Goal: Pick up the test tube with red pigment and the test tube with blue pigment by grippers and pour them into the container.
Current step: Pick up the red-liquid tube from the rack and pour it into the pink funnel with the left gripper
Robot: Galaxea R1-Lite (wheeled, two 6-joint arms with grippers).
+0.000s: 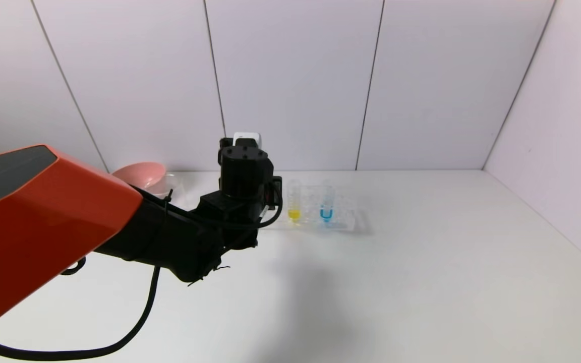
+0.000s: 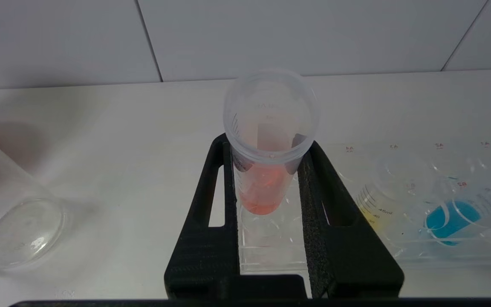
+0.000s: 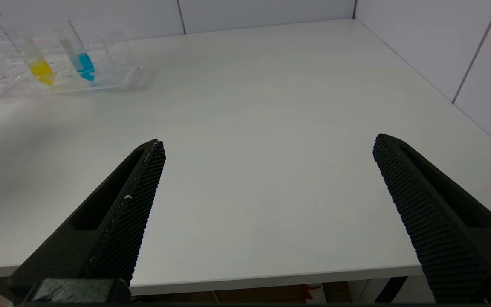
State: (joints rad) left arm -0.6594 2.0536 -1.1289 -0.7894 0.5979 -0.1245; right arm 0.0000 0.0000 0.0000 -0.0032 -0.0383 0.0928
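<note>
My left gripper (image 2: 269, 145) is shut on the test tube with red pigment (image 2: 267, 187), with a jaw on each side of it just under its rim. The tube's orange-red tip hangs just above the clear rack (image 2: 271, 251). In the head view my left arm hides this tube. The test tube with blue pigment (image 1: 326, 212) stands in the rack and also shows in the left wrist view (image 2: 452, 219). The clear glass beaker (image 2: 19, 230) stands to the left, beside the rack. My right gripper (image 3: 270, 143) is open and empty over the table's front edge.
A tube with yellow liquid (image 1: 294, 209) stands in the rack (image 1: 343, 222) between the red tube's place and the blue tube. A pink bowl (image 1: 141, 174) sits at the back left behind the beaker. White walls close the table's back and right side.
</note>
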